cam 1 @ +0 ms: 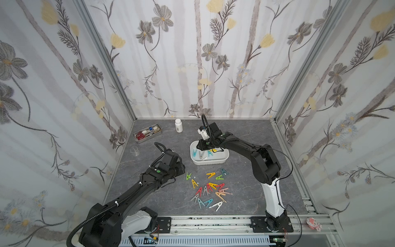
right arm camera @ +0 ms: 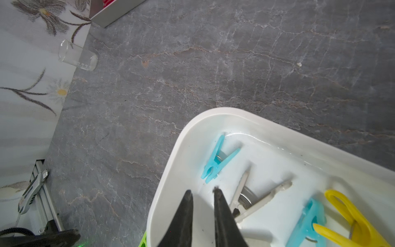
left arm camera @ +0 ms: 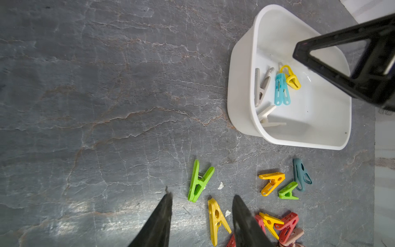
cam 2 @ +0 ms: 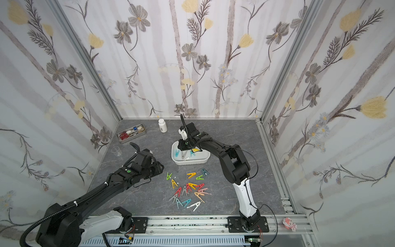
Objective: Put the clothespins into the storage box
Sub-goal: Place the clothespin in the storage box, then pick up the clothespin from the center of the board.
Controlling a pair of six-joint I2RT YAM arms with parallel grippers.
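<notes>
The white storage box [cam 1: 210, 164] stands mid-table and holds several clothespins: light blue [right arm camera: 220, 159], grey [right arm camera: 263, 197], another blue one and yellow [right arm camera: 352, 218]. My right gripper [right arm camera: 203, 191] hangs inside the box near its end wall. Its jaws are slightly open and nothing is between them. Several more clothespins [cam 1: 211, 190] lie scattered in front of the box. My left gripper [left arm camera: 203, 195] is open just above the table at the left edge of that scatter. A yellow clothespin [left arm camera: 215, 220] lies on the table clear of its fingers, and a green clothespin [left arm camera: 199, 181] lies just beyond the tips.
A grey metal tray of tools [cam 1: 147, 133] and a white bottle [cam 1: 178, 125] stand at the back left. A clear beaker [cam 1: 134, 150] sits by the left wall. Walls close three sides, and a pink toy [cam 1: 313, 224] lies on the front rail.
</notes>
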